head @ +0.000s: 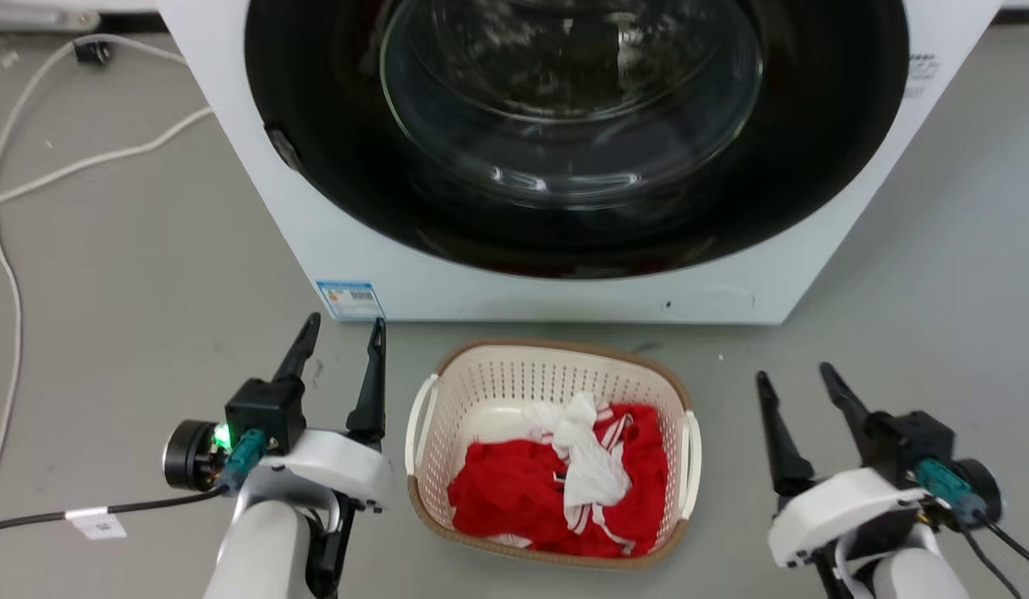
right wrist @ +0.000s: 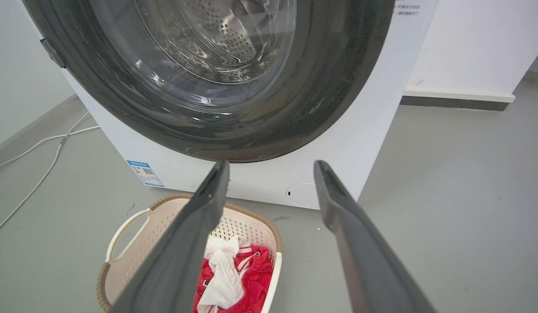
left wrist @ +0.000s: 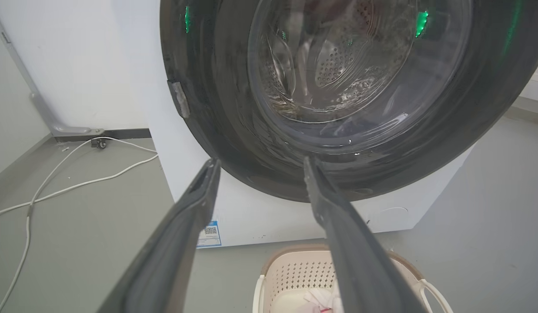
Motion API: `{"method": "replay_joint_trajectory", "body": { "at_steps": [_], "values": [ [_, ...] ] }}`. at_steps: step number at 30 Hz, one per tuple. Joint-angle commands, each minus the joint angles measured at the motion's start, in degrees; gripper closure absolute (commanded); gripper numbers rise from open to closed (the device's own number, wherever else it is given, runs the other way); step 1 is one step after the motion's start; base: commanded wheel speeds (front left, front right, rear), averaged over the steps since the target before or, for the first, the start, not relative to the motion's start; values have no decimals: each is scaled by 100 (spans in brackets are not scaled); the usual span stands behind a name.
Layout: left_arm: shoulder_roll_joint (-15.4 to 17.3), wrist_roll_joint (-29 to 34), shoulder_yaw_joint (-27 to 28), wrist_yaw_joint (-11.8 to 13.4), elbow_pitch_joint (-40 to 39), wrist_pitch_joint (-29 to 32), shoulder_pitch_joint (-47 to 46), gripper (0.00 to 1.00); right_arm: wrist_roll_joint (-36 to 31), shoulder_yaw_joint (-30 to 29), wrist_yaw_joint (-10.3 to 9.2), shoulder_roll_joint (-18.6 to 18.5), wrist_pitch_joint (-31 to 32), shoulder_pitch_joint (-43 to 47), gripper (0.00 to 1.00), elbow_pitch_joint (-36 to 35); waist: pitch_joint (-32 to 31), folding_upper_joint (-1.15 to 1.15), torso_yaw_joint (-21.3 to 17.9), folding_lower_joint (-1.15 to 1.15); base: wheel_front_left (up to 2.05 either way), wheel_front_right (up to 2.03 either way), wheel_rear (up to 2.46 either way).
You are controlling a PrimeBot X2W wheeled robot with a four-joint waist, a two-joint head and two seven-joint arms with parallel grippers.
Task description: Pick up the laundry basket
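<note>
On the grey floor (head: 131, 274), just in front of the white washing machine (head: 256, 191) with its round dark door, stands the laundry basket (head: 497, 383), upright, between the two grippers; red clothing (head: 514, 491) and a white cloth (head: 589, 457) lie inside it; the left gripper (head: 346, 321) hovers beside the basket's left handle, fingers spread apart and holding nothing; the right gripper (head: 794, 372) sits off its right side, clear of the basket, fingers likewise parted and empty; white cables (head: 90, 158) trail across the floor at left.
</note>
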Motion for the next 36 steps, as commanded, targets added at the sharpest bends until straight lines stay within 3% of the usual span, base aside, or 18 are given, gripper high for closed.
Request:
{"method": "replay_joint_trajectory", "body": {
  "at_steps": [1,8,16,24,36],
  "values": [
    [35,-34,29,-27,31,-15,-144,0,56,82,-2,17,5,-159,0,62,353,0,-81,0,0,0,0],
    [176,-185,89,-118,526,-15,-797,0,396,208,-3,10,188,-801,0,524,1129,0,-218,0,0,0,0],
    [466,-569,-142,-181,1886,152,-1915,0,738,468,-3,8,664,-1682,0,1452,1914,0,-370,0,0,0,0],
    [860,-1493,-951,-186,2885,786,-2758,0,1181,793,-3,11,994,-2422,0,2412,2516,0,-515,0,0,0,0],
    [1364,-2728,-1974,-187,3470,1443,-3420,0,1844,1373,-3,11,979,-3454,0,3706,3246,0,-646,0,0,0,0]
  ]
}}
